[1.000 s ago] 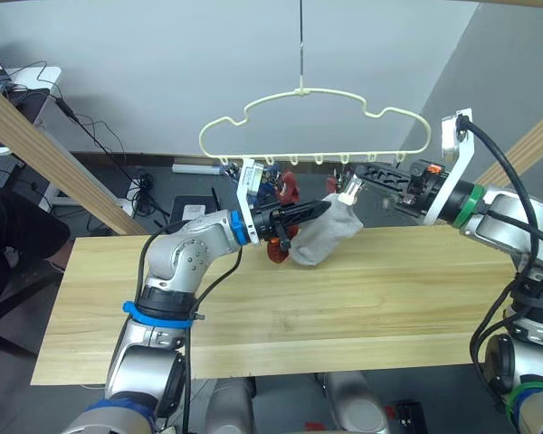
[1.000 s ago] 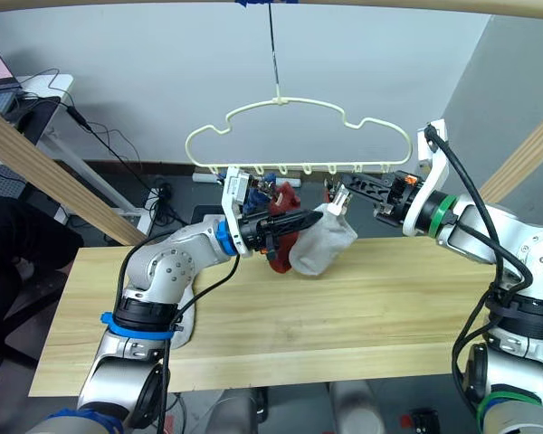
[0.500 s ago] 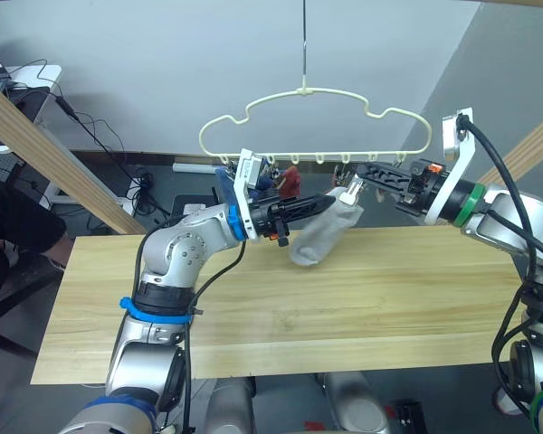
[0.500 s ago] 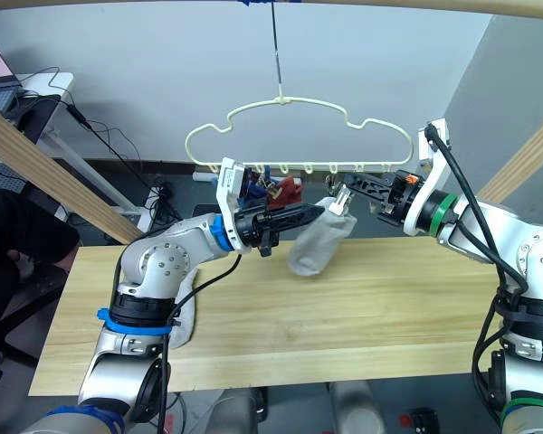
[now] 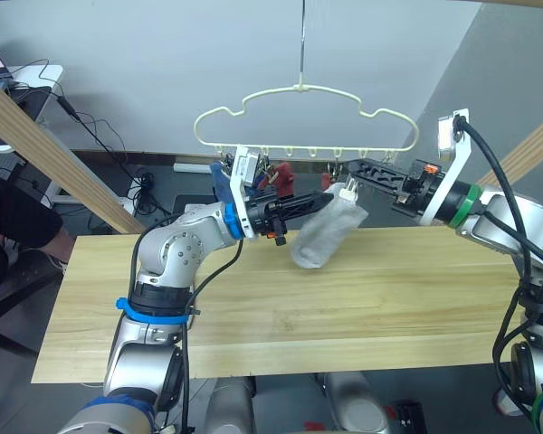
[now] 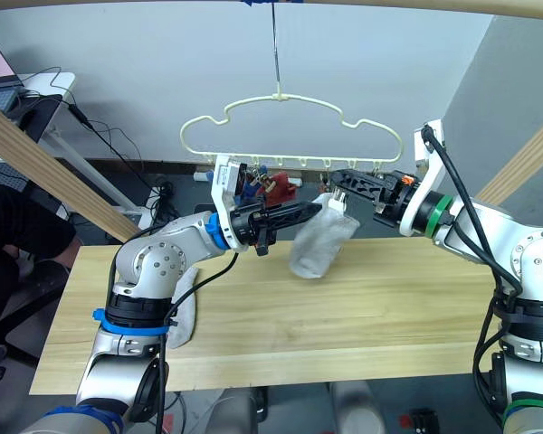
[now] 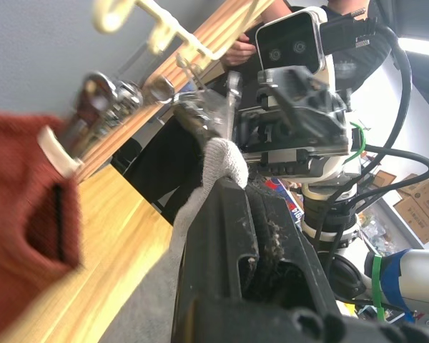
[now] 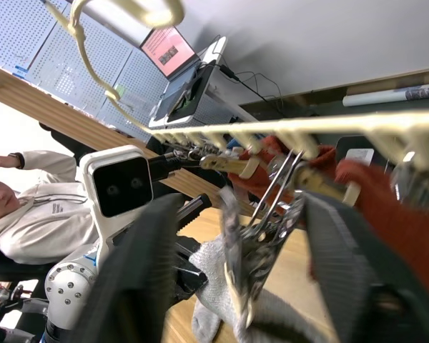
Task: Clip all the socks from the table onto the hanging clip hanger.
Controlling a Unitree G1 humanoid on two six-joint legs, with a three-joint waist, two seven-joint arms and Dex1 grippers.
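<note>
One grey sock raised to the clip, second still on the desk

Lay flat at far left on the desk (image 5: 389,298), half under the left arm: the spare grey sock (image 6: 183,318). Hung already from the clip hanger (image 5: 299,89), at its left end: a blue sock (image 5: 219,174), then a rust red sock (image 5: 283,174). Left fingers (image 5: 324,200) pinched tight on the cuff of the held grey sock (image 5: 321,237), reaching rightward, the sock's long axis dropping away below toward the desk without touching it. Just above and right of that cuff: a silver clip (image 8: 261,207), with the right fingers (image 5: 346,170) parted astride it; pressing or not, unclear. Cuff lay already inside the clip, so no further lift by the left arm, the nearer one, needed to seat it.
</note>
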